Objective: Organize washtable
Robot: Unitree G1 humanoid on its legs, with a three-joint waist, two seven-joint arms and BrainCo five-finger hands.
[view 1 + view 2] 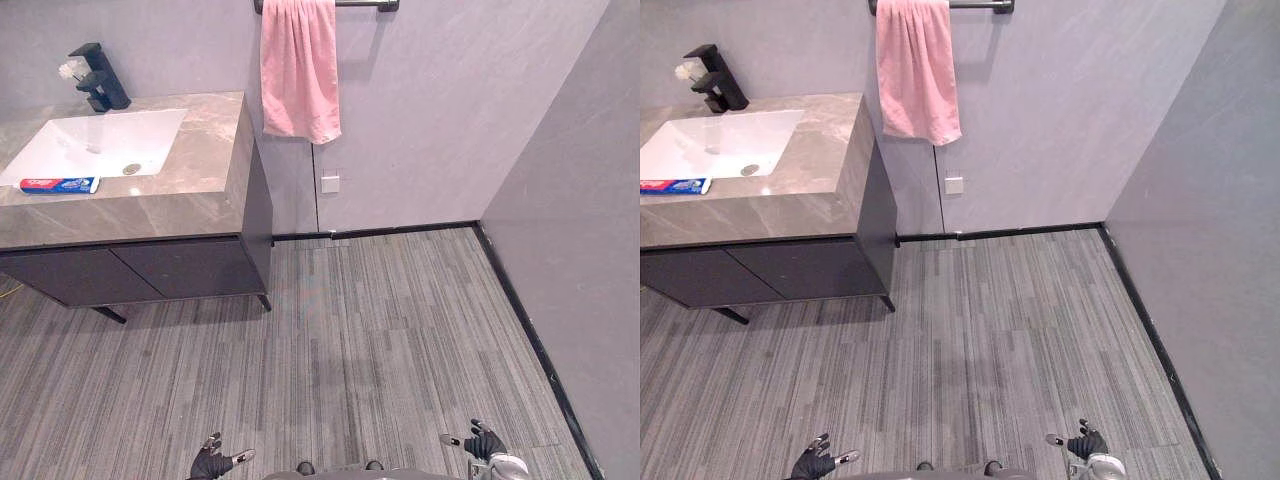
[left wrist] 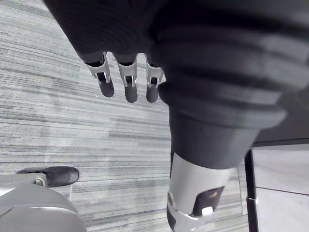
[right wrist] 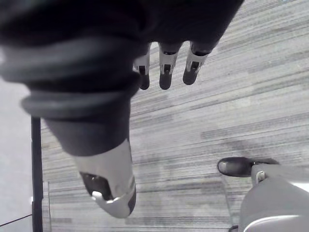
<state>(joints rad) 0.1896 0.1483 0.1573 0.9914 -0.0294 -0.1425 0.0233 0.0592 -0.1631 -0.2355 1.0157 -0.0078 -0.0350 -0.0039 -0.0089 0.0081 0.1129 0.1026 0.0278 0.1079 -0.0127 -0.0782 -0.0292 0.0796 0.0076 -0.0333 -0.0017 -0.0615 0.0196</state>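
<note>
The table (image 1: 190, 200) with a white sink (image 1: 110, 140) stands in the upper left of the frame. A pink towel (image 1: 298, 70) hangs on the wall beside it. A toothpaste tube (image 1: 60, 185) lies on the table at the sink's front edge, well apart from the left robot hand (image 1: 212, 462) and the right robot hand (image 1: 483, 443) at the bottom edge. Both have relaxed fingers and hold nothing.
</note>
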